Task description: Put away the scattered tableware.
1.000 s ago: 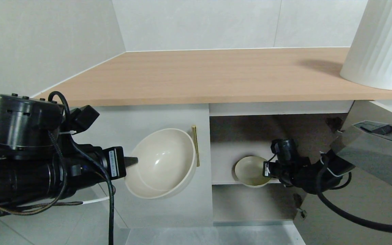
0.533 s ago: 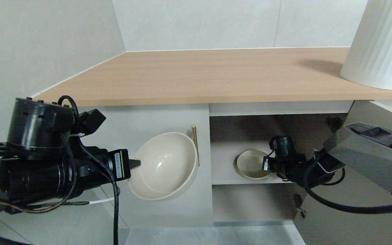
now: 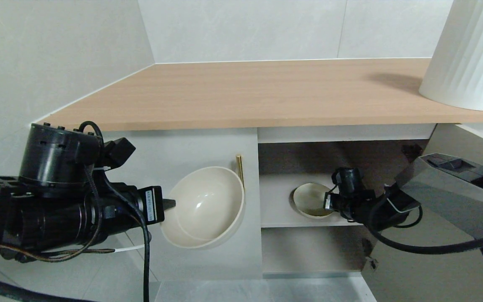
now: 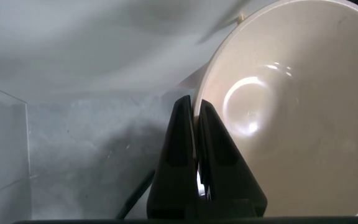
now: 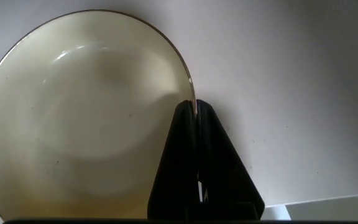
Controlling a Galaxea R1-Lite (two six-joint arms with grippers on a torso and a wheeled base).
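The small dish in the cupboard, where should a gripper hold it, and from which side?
Pinch the small dish by its thin rim, probably through the cupboard's open front: it is wide and shallow, so only the rim fits, as the right gripper shows.

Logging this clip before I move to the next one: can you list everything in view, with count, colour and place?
large bowl: 1, cream, tilted on its side in front of the closed cabinet door.
small dish: 1, pale yellow, inside the open cabinet compartment, at shelf level.
countertop: 1, light wood, above the cabinets.
ribbed container: 1, white, standing on the countertop at its right end.
door handle: 1, gold, upright on the closed door's edge, just behind the large bowl.
shelf: 1, light grey, inside the open compartment.
left gripper: 1, black, shut on the large bowl's rim.
right gripper: 1, black, shut on the small dish's rim.
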